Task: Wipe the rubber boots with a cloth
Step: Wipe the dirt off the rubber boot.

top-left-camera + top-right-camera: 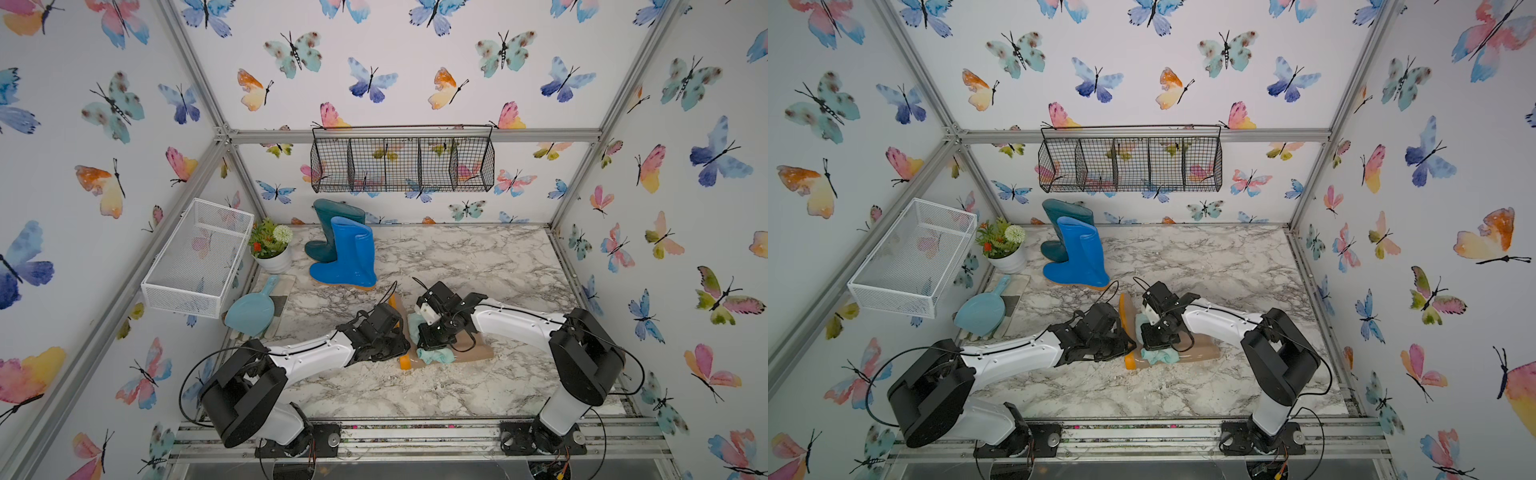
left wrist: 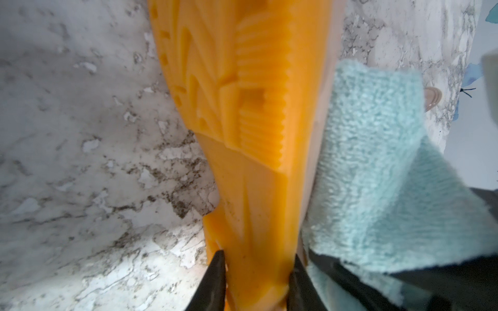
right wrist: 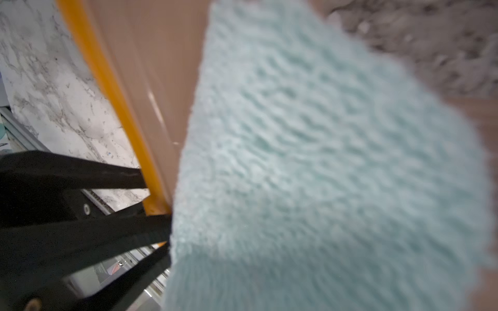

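Left gripper (image 2: 257, 282): jaws pinch the beige boot (image 2: 242, 175) at the heel end of its orange sole, one finger on each edge. The cloth (image 2: 377, 175) lies against the upper, just beside. Right wrist view: fuzzy cloth fills the frame, draped on the glossy upper; this gripper's own fingers unseen. Top views: right gripper (image 1: 430, 338) pressed together, apparently pinching the cloth, wrist pitched down over the boot. Boot lies on its side on the marble table (image 1: 478, 266), between both bent arms. Judgement: boot light, springy, slick; ribbed sole is the sound hold. Cloth limp; keep it bunched.
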Available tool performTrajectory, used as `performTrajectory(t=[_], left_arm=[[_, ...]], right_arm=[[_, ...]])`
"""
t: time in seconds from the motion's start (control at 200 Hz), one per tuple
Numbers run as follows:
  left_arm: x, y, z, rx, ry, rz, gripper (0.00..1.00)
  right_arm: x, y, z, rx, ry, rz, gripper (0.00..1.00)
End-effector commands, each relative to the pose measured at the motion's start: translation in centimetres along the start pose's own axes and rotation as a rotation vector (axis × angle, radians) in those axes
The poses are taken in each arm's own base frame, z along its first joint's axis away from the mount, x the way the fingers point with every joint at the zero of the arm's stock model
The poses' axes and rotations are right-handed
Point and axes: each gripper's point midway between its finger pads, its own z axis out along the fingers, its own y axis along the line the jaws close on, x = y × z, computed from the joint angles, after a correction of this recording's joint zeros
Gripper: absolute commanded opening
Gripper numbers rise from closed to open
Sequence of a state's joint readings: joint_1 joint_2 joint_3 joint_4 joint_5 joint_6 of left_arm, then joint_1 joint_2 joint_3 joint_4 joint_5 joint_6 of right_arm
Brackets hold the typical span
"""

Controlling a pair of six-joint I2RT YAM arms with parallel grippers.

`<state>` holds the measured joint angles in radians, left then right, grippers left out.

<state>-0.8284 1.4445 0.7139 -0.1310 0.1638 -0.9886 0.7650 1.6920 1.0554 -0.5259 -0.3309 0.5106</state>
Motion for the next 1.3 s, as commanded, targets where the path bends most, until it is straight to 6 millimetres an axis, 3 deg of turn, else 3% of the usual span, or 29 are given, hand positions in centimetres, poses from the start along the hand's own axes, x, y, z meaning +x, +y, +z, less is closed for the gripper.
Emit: performTrajectory(t=[0.0,0.06,0.15,0.235,0.335,0.425,0.491,0.571,0.671,0.801,0.896,1.036,1.211,1.251,1.296], left_arm=[[-0.8,-0.3,-0.2,0.012,-0.028,0.001,0.00],[-1.0,-0.3,-0.1,0.020,-0.037,-0.002,0.00],[-1.7,0.1,0.1,0.024,-0.047,-0.024,0.00],[-2.3,0.4,0.2,0.043,-0.046,-0.047,0.00],[-3.2,0.0,0.0,0.042,-0.045,-0.032,0.00],[-3.6,-0.6,0.0,0.037,-0.044,-0.013,0.00],[-3.8,-0.9,0.2,0.042,-0.042,-0.013,0.00],[-3.7,-0.8,0.5,0.041,-0.035,-0.018,0.00],[-3.3,-0.3,0.5,0.038,-0.032,-0.028,0.00],[-2.7,0.7,0.0,0.028,-0.041,-0.040,0.00],[-2.4,1.2,-0.2,0.021,-0.042,-0.041,0.00],[-2.3,1.4,-0.3,0.026,-0.047,-0.046,0.00],[-2.4,0.7,-0.1,0.041,-0.040,-0.042,0.00],[-2.5,0.5,-0.1,0.044,-0.040,-0.038,0.00],[-2.5,0.3,-0.1,0.045,-0.038,-0.036,0.00]], right_arm=[[1.7,-6.8,-1.8,0.115,0.028,0.150,0.03],[1.4,-8.2,-3.1,0.126,0.010,0.175,0.03],[0.6,-7.9,-4.6,0.149,-0.007,0.146,0.02],[-0.3,-6.0,-4.9,0.082,-0.062,0.140,0.02],[-0.7,-2.5,-3.9,0.028,-0.080,0.098,0.02],[-0.2,0.9,-2.3,-0.001,-0.050,0.026,0.02],[0.7,1.5,-1.2,0.007,-0.013,0.002,0.02],[2.0,-0.2,-0.4,0.060,0.022,0.020,0.03],[3.9,-4.7,-0.5,0.167,0.059,0.094,0.02],[5.8,-10.1,-1.9,0.131,0.052,0.275,0.02],[5.9,-11.1,-2.8,0.145,0.027,0.286,0.02],[4.6,-8.0,-2.4,0.061,0.011,0.252,0.02],[3.3,1.2,-0.5,0.044,0.021,-0.012,0.02],[3.4,2.2,-0.1,0.056,0.036,-0.054,0.02],[3.7,1.8,0.2,0.095,0.056,-0.063,0.02]])
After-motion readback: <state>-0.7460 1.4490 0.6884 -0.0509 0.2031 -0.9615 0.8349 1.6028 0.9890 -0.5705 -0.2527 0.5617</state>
